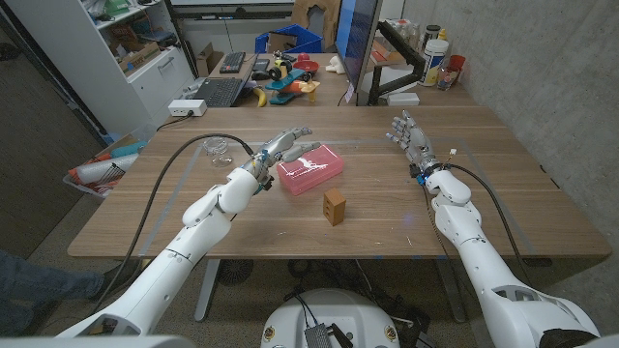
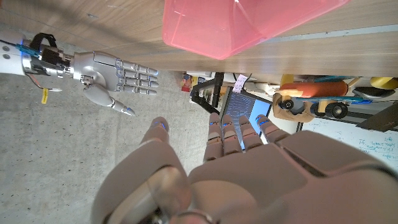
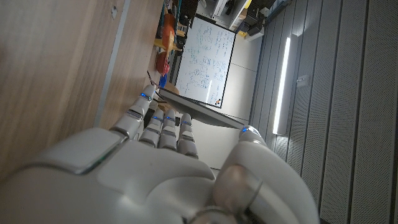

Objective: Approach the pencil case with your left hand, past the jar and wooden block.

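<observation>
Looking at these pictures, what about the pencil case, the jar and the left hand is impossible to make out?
- Pencil case: left wrist view, cut off by the picture edge; only one corner shows.
- Left hand against the pencil case: head view, too small to tell whether the fingers touch it or hover above.
- Jar: head view, clear glass, small; contents unreadable.
- Wooden block: head view, far faces hidden by itself.

The case (image 1: 310,169) is translucent pink with a white mark on its lid. The block (image 1: 335,206) is tan, the jar (image 1: 219,149) clear, the desk (image 1: 503,193) brown wood-grain, each robot hand (image 1: 283,147) silver-grey.
</observation>
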